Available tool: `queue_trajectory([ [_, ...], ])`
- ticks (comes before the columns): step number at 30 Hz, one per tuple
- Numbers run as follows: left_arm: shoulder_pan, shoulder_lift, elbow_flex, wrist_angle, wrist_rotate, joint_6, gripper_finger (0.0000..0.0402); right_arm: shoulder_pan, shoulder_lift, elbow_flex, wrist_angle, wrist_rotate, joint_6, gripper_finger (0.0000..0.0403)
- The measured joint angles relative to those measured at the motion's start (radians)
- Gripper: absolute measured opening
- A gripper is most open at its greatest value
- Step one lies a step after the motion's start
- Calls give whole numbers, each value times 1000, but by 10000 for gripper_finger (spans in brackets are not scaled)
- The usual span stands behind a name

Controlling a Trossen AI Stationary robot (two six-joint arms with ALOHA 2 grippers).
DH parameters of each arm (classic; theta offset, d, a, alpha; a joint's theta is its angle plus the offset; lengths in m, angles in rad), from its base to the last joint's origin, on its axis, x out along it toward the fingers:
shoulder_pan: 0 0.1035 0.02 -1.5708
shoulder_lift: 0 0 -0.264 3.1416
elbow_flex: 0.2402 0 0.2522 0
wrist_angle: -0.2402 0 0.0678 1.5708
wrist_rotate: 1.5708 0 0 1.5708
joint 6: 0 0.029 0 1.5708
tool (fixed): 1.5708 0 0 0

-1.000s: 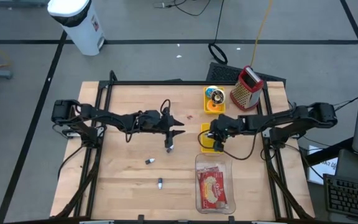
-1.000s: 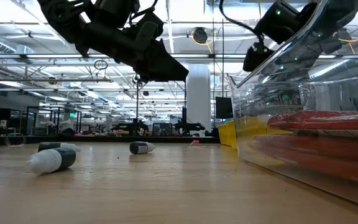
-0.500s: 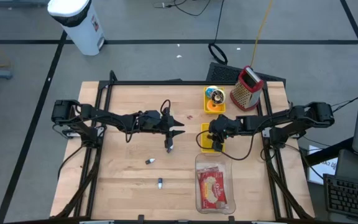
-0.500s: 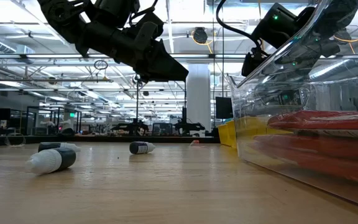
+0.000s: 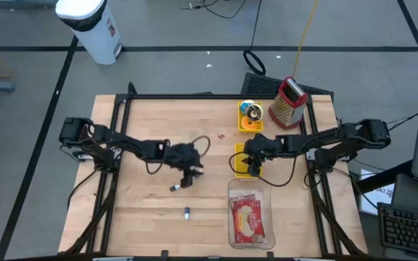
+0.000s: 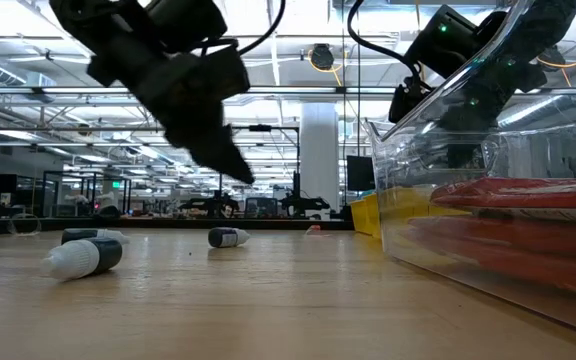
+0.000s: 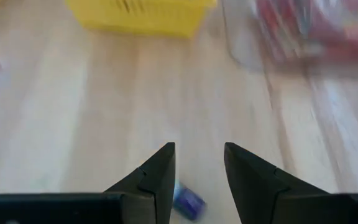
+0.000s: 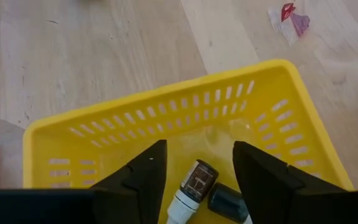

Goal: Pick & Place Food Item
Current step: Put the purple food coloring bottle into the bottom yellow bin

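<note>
My left gripper point(image 5: 191, 172) hangs open over the table's middle, slanting down. A small white-capped dark bottle point(image 5: 174, 188) lies on its side on the wood just near of it, and shows low between the fingers in the left wrist view point(image 7: 188, 200). My right gripper point(image 8: 194, 163) stands open above the yellow basket point(image 5: 239, 161). In the basket lie a small bottle point(image 8: 191, 183) and a dark piece point(image 8: 225, 202). Another small bottle point(image 5: 186, 213) lies nearer the table's front edge.
A clear tub point(image 5: 249, 217) holding a red food packet stands at the front right, just near of the basket. A metal grater point(image 5: 289, 103) and a can on an orange holder point(image 5: 250, 114) stand at the back right. Bare wood lies left of the bottles.
My left gripper has swung toward the table's near edge and tipped its fingers downward, coming closer to the small bottle lying on the wood. The bottles and the basket have kept their places.
</note>
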Motion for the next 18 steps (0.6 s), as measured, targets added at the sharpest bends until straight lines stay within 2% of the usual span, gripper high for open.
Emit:
queue_trajectory([
  [6, -75, 0, 0, -68, -74, -105, 136, -6, -83, 0, -1, 2, -19, 172],
  [13, -77, 15, 0, -136, -148, -251, 136, -4, -251, 0, 1, 5, -32, 171],
  [18, -69, 67, 0, -116, -132, -357, 136, 21, -341, 0, 8, 11, -58, 165],
])
